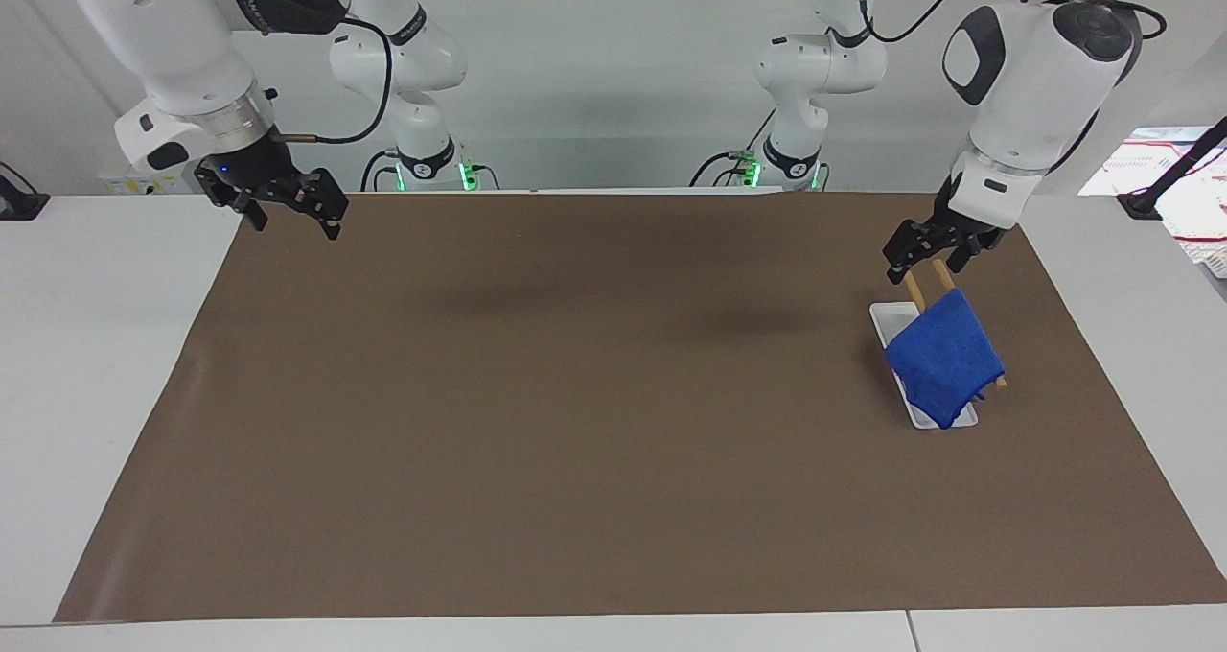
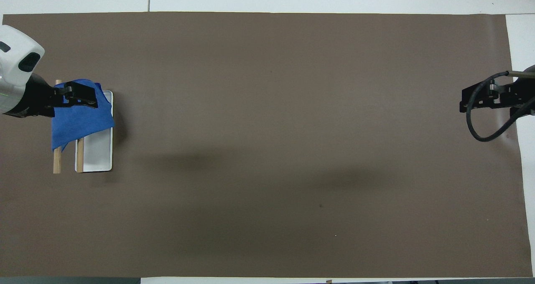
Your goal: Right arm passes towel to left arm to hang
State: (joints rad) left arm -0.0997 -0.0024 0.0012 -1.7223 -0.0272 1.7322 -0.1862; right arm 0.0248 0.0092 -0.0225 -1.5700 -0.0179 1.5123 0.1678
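Note:
The bright blue towel (image 1: 944, 355) hangs draped over a small wooden two-bar rack (image 1: 917, 292) on a white base (image 1: 884, 318), toward the left arm's end of the table. It also shows in the overhead view (image 2: 81, 119). My left gripper (image 1: 922, 267) is open and empty, raised just above the rack's bar ends and clear of the towel; in the overhead view the left gripper (image 2: 83, 96) covers the towel's farther edge. My right gripper (image 1: 292, 222) is open and empty, with its blue light on, and waits in the air over the mat's corner at the right arm's end.
A brown mat (image 1: 575, 393) covers most of the table. The rack's bare bar ends (image 2: 57, 161) and white base (image 2: 98, 150) stick out on the side nearer the robots. Papers (image 1: 1165, 168) lie off the mat at the left arm's end.

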